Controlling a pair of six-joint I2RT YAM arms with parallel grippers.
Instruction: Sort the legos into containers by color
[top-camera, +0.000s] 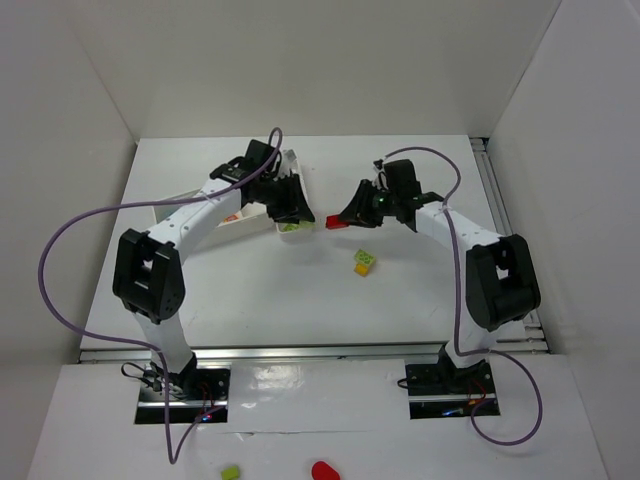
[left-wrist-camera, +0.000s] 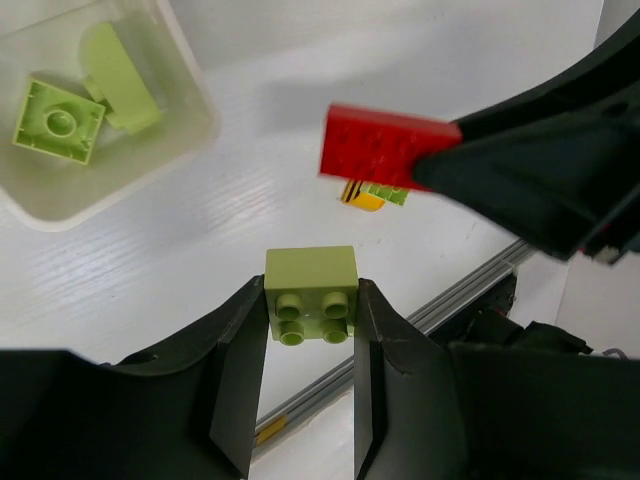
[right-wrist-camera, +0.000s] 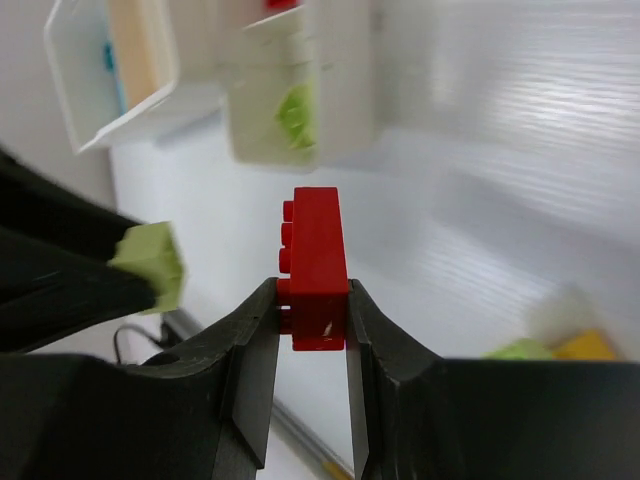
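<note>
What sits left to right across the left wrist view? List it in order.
white container with lime pieces inside → lime brick pinched in the left claw → red brick → right claw gripping that brick's end.

Lime brick (left-wrist-camera: 311, 285) in left hand (left-wrist-camera: 311, 303)

Red brick (left-wrist-camera: 385, 148) and green brick (left-wrist-camera: 311, 290): smooth plastic, slight sheen. Tray (left-wrist-camera: 195, 92): translucent white plastic, glossy. Table (left-wrist-camera: 250, 210): white, matt, fine grain lines. Fingers (left-wrist-camera: 235, 370): black matt plastic. Rail (left-wrist-camera: 465, 290): brushed metal.
</note>
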